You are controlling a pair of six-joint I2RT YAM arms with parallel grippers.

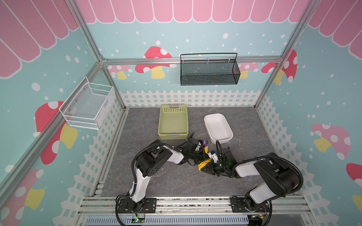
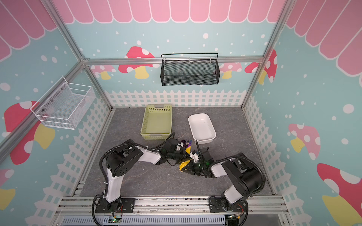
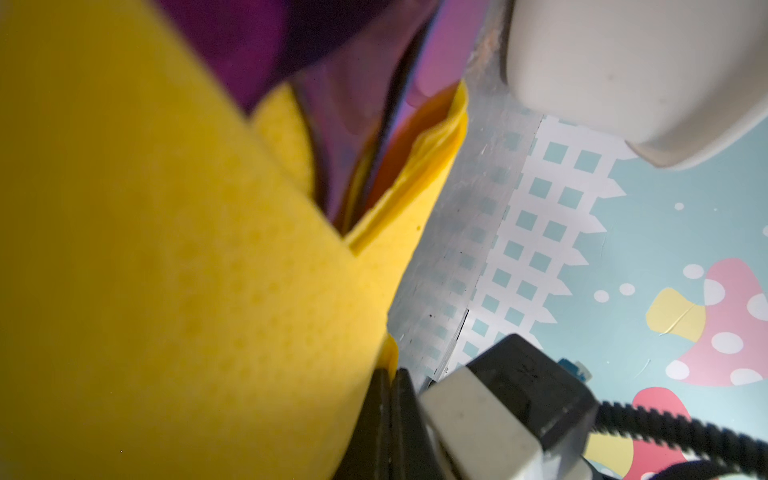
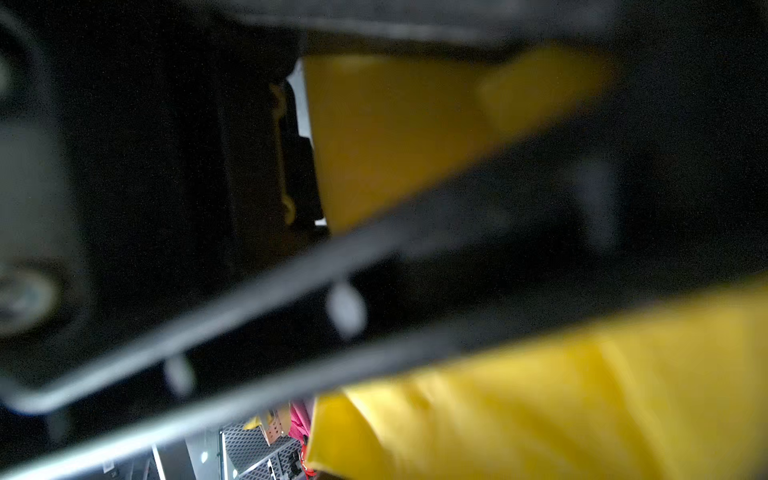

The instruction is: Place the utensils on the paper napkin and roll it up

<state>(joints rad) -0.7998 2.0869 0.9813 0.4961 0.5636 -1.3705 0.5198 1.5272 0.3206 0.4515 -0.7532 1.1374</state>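
Just beyond paper napkin (image 1: 203,164): basket (image 1: 173,123), tub (image 1: 218,127)

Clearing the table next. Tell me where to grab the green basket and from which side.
Probably best: grip the green basket at its near short wall, by the grey handle tab, coming down from above and pinching the wall from inside and outside. It stands upright and open-topped, and that thin wall faces the arms.

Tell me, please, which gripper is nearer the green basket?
Left. The left gripper grips the paper napkin off the front-right corner of the green basket; the right gripper sits farther toward the robot.
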